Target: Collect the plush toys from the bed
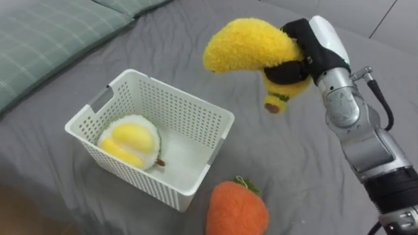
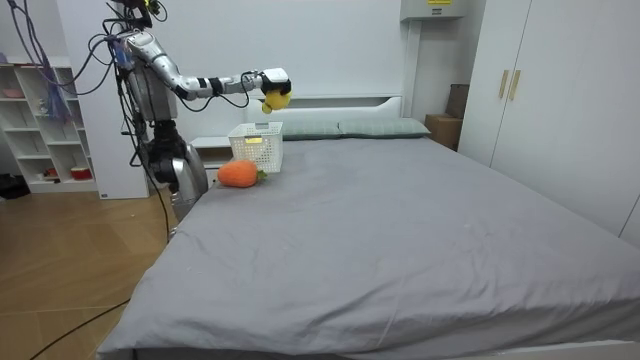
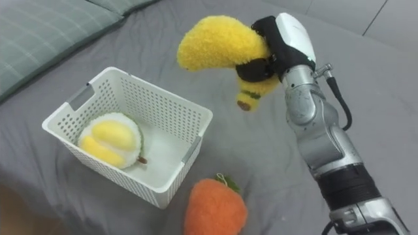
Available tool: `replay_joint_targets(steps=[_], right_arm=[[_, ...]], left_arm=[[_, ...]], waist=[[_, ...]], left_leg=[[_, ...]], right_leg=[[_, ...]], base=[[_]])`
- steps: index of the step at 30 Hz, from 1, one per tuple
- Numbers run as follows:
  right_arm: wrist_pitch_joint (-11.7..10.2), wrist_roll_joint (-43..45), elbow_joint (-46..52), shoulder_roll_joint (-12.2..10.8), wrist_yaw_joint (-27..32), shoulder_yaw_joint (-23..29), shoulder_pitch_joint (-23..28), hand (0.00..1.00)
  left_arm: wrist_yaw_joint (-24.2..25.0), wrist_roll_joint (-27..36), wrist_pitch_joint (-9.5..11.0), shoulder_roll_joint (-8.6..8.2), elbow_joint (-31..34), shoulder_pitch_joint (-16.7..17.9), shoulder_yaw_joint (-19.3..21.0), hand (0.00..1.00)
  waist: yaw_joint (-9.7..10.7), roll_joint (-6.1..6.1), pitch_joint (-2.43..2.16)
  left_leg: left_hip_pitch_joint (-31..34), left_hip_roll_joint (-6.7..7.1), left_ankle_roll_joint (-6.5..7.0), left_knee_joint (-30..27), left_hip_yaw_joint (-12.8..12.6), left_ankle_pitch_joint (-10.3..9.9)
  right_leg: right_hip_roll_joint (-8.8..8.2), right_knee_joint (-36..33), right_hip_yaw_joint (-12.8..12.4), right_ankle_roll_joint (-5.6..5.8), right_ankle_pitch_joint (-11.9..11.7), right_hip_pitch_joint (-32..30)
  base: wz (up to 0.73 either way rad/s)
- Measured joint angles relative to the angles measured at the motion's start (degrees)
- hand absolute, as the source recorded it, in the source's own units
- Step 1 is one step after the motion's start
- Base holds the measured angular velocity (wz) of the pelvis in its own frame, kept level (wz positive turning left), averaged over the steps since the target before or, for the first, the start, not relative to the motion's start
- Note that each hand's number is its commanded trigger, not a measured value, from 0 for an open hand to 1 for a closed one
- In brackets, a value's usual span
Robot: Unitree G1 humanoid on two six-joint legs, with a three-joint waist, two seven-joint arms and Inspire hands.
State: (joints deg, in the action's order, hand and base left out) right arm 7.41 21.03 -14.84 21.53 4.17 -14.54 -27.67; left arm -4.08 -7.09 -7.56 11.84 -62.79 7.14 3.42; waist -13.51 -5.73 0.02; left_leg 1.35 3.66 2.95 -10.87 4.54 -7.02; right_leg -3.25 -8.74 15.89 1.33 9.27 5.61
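While I stand at the bedside, my right hand (image 1: 319, 40) is clenched around a yellow plush banana (image 1: 243, 46). It holds the banana in the air over the grey bed (image 1: 294, 163), just past the far right edge of the white basket (image 1: 177, 108). A yellow-and-white plush fruit (image 1: 129, 142) lies inside the basket. An orange plush toy (image 1: 236, 210) rests on the bed just beside the basket's near corner.

From here I read the banana (image 1: 245, 46) as fuzzy yellow plush. My right hand (image 1: 313, 49) has a glossy white plastic shell. The basket (image 1: 176, 88) is smooth perforated plastic. The yellow toy (image 1: 129, 142) and orange toy (image 1: 236, 210) look fleecy, and the bed sheet (image 1: 274, 156) is matt grey cloth.
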Motion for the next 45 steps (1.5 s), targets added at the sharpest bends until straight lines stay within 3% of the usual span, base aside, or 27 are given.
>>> replay_joint_targets(steps=[7,9,13,16,18,19,28,34,45], right_arm=[[0.85,4.23,3.68,-3.36,-0.33,-0.24,0.0,1.0],[1.1,4.23,3.78,-3.39,-0.33,-0.26,0.0,1.0],[2.55,4.2,3.84,-4.86,-0.33,-2.06,-0.01,1.0],[3.74,4.2,3.82,-6.23,-0.69,-3.81,-0.01,0.75],[4.02,4.16,3.82,-6.56,-1.37,-4.56,-0.01,0.39],[4.05,4.16,3.82,-6.68,-1.64,-4.58,-0.01,0.02],[5.28,6.62,3.75,-9.67,-3.14,-4.6,0.92,0.0],[5.29,6.6,3.67,-11.6,-4.37,-4.79,2.45,0.0],[5.29,8.34,3.67,-11.62,-6.3,-4.76,2.46,0.0]], left_arm=[[-0.02,-4.31,-0.77,-1.15,3.87,2.6,0.91,0.0],[-0.04,-5.08,-0.93,-1.62,4.51,2.91,0.93,0.0],[-0.04,-5.3,-1.87,-1.86,5.27,3.77,0.85,0.0],[-0.04,-6.62,-2.37,-1.91,5.71,3.99,0.86,0.0],[-0.03,-7.84,-2.58,-2.01,6.49,4.1,0.86,0.0],[-0.03,-8.36,-2.73,-2.11,6.73,4.03,0.86,0.0],[1.78,-10.42,-5.84,-3.42,11.24,6.7,0.86,0.0],[2.57,-10.61,-6.1,-3.49,11.3,6.48,0.89,0.0],[3.63,-10.61,-6.23,-4.48,11.28,5.3,0.91,0.0]], waist=[[-1.77,0.77,0.53],[-2.65,1.0,0.68],[-3.75,0.97,0.67],[-4.01,0.96,0.68],[-4.27,0.95,0.69],[-4.26,0.94,0.69],[-6.51,0.38,0.67],[-7.5,0.55,0.84],[-7.19,0.36,0.77]], left_leg=[[0.22,0.5,0.3,0.03,1.11,-0.23],[0.29,0.78,0.36,0.04,1.65,-0.23],[0.62,1.07,0.46,0.01,2.48,-0.22],[0.99,1.44,0.46,-0.56,3.94,-0.21],[0.99,1.76,0.46,-0.74,5.09,-0.22],[1.0,1.88,0.47,-0.76,5.4,-0.13],[0.97,3.47,0.65,-1.09,8.38,0.99],[1.03,3.84,1.0,-1.27,8.6,0.96],[1.77,3.8,1.14,-1.33,8.32,0.89]], right_leg=[[-0.48,0.09,1.72,0.46,0.3,0.31],[-0.62,0.09,1.88,0.53,0.35,0.26],[-0.82,0.09,3.08,0.53,0.35,0.36],[-0.9,0.17,4.37,0.54,0.35,0.88],[-0.91,0.19,4.55,0.62,0.41,1.25],[-0.97,0.18,4.6,0.66,0.43,1.32],[-1.66,0.12,5.44,1.39,1.23,2.31],[-1.96,0.11,5.5,1.4,1.24,2.39],[-1.94,-0.13,4.95,1.43,1.19,1.59]], base=[[0.1],[0.13],[0.09],[0.21],[0.29],[0.28],[0.2],[0.02],[0.0]])
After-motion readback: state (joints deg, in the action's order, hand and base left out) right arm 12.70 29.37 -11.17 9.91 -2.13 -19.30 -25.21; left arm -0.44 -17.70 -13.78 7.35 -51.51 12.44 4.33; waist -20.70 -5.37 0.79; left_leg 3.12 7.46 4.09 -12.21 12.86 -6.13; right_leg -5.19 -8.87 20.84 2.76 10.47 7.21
